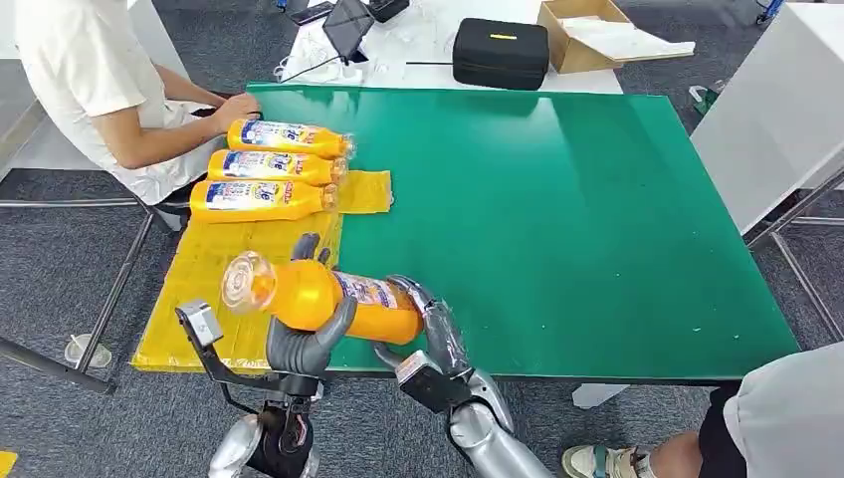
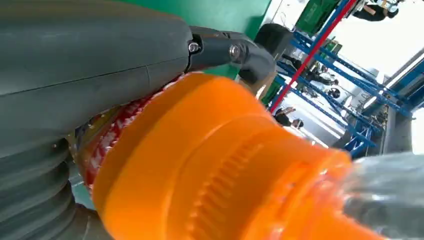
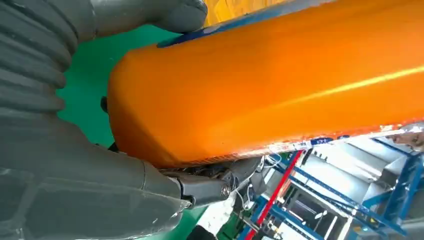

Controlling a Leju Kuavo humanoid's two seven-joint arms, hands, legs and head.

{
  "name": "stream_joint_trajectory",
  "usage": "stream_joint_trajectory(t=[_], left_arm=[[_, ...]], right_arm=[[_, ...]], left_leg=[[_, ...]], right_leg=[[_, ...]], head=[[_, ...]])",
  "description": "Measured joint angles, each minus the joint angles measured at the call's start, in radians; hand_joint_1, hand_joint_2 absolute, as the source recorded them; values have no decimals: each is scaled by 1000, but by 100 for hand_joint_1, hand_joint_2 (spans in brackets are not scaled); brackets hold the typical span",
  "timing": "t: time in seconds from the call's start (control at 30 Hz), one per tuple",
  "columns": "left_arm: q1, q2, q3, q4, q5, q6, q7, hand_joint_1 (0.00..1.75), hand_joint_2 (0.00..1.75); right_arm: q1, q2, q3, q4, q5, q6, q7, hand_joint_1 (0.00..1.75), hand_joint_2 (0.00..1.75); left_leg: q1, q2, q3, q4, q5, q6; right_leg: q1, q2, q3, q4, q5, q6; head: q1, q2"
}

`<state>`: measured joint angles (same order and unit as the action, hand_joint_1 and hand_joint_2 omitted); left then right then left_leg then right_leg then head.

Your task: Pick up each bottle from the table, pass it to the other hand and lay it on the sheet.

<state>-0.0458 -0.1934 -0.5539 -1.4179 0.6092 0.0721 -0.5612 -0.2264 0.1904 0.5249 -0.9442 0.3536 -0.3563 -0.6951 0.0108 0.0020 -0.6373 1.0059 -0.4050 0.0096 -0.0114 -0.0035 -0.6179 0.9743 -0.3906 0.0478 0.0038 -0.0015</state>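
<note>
Green table (image 1: 557, 219) is catalogued as the work surface, with grey carpet around it and a white bench behind bearing a black case (image 1: 501, 53) and an open cardboard box (image 1: 582, 35). At the far left a seated person (image 1: 90, 80) is noted, one hand resting at the table's corner just beside the sheet. Yellow sheet (image 1: 194, 274) is laid along the table's left side; three bottles (image 1: 267, 167) are already set on its far end, side by side and lying flat, caps toward the table's middle. Nearer the robot, the held bottle (image 1: 333, 299) is carried above the table's near edge, its long axis running roughly left to right, clear cap end over the sheet's bare near part, base toward the right. The left hand (image 1: 304, 339) is wrapped around the neck and shoulder end, fingers curled over the far side; the right hand (image 1: 433, 329) is closed about the base end, its thumb and fingers seen pressed on the orange body in the right wrist view. The handover is judged to be midway, both hands gripping. The left hand is nearer the sheet; nothing is seen between bottle and bare sheet, the laid bottles lying close together.
</note>
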Motion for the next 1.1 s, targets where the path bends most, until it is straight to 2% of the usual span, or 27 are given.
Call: stream_joint_trajectory(t=[0.4, 0.47, 0.5, 0.6, 0.73, 0.83, 0.87, 0.93, 1.1], left_arm=[[-50, -23, 12, 52, 20, 6, 3, 175, 175], [-50, -26, 17, 54, 24, -1, 8, 175, 175], [-50, -27, 19, 54, 29, -2, 8, 175, 175], [-49, -29, 20, 52, 10, 19, -11, 175, 175], [-40, -29, 21, 13, -44, 117, -50, 175, 175], [-27, -28, 30, -28, -55, 160, -53, 175, 175], [-24, -26, 33, -39, -56, 168, -52, 175, 175], [-21, -24, 42, -58, -56, 183, -52, 175, 175], [-5, -15, 72, -84, -203, 394, -98, 175, 175]], right_arm=[[-16, 6, 3, 0, -23, 16, 2, 173, 175], [-16, 6, 3, 0, -39, 32, 2, 129, 175], [-16, 6, 3, 0, -49, 41, 2, 61, 175], [-14, 9, 4, 0, -86, 86, 6, 0, 175], [10, 31, 16, 0, -153, 193, 26, 0, 175], [23, 42, 39, 0, -161, 206, 28, 0, 175], [25, 43, 46, 0, -161, 199, 27, 0, 0], [36, 46, 56, 0, -148, 164, 17, 0, 0], [105, 36, 61, -25, -56, -165, -3, 0, 0]], left_leg=[[0, 0, 0, 0, 0, 0], [0, 0, 0, 0, 0, 0], [0, 0, 0, 0, 0, 0], [0, 0, 0, 0, 0, 0], [0, 0, 0, 0, 0, 0], [0, 0, 0, 0, 0, 0], [0, 0, 0, 0, 0, 0], [0, 0, 0, 0, 0, 0], [0, 0, -1, 0, 0, 0]], right_leg=[[0, 0, 0, 0, 0, 0], [0, 0, 0, 0, 0, 0], [0, 0, 0, 0, 0, 0], [0, 0, 0, 0, 0, 0], [0, 0, 0, 0, 0, 0], [0, 0, -1, 0, 0, 0], [0, 0, -1, 0, 0, 0], [0, 0, -1, 0, 0, 0], [0, 0, -1, 0, 0, 0]], head=[[0, 0], [0, 0], [0, 0], [0, 0], [0, 0], [0, 0], [0, 0], [0, 0], [0, 0]])
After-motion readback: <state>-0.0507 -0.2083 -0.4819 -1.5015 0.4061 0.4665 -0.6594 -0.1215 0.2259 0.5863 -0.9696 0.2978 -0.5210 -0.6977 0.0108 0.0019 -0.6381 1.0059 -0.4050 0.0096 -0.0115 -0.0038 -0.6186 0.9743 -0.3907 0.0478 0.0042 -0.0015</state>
